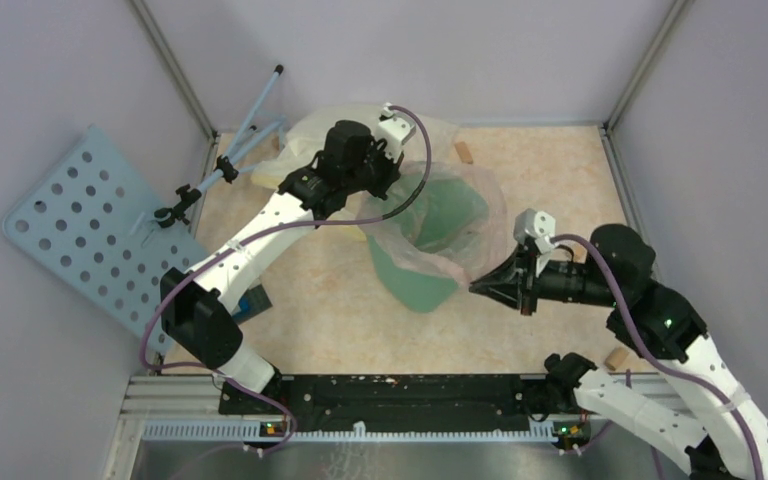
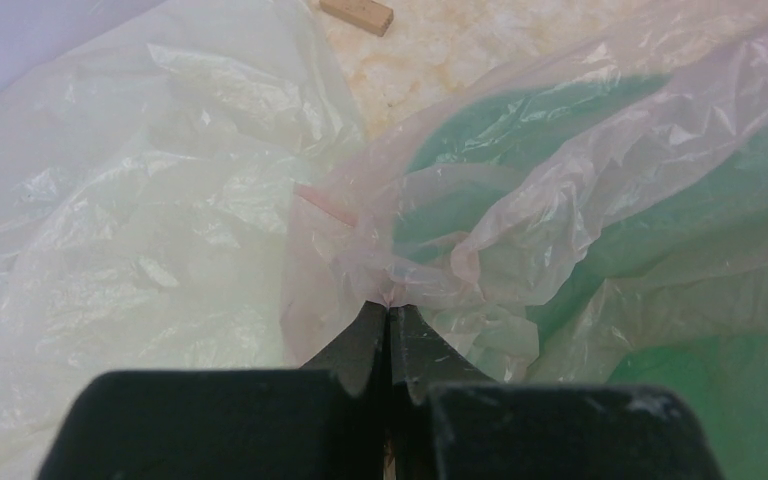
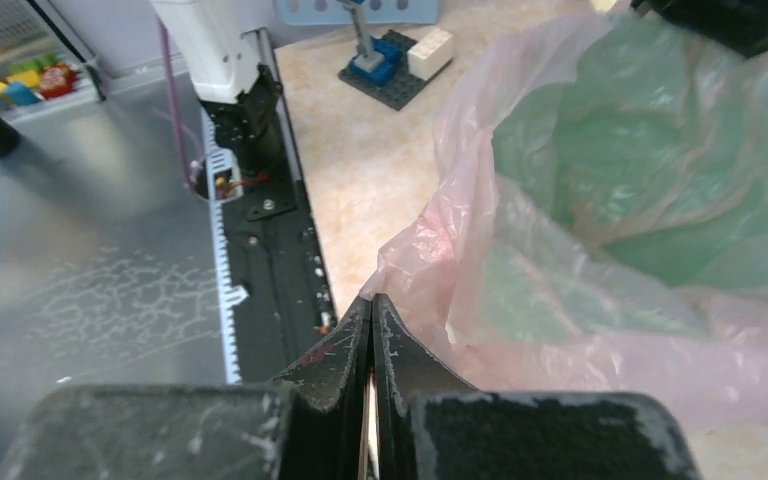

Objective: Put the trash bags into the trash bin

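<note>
Far left: a pale-yellow bag (image 1: 305,130) lies against the back wall. It touches the pink bag (image 2: 570,190).

The left gripper (image 2: 388,312) is pinched tight on the pink bag's far edge.

Centre: the pink bag is draped over the green bin (image 1: 422,285). Its mouth is stretched on a line running far-left to near-right.

The right gripper (image 3: 371,302) is clamped tight on the near edge.

Judgement: the bin sits between the two grippers, about equally near each. Both edges should go down over the rim together.
</note>
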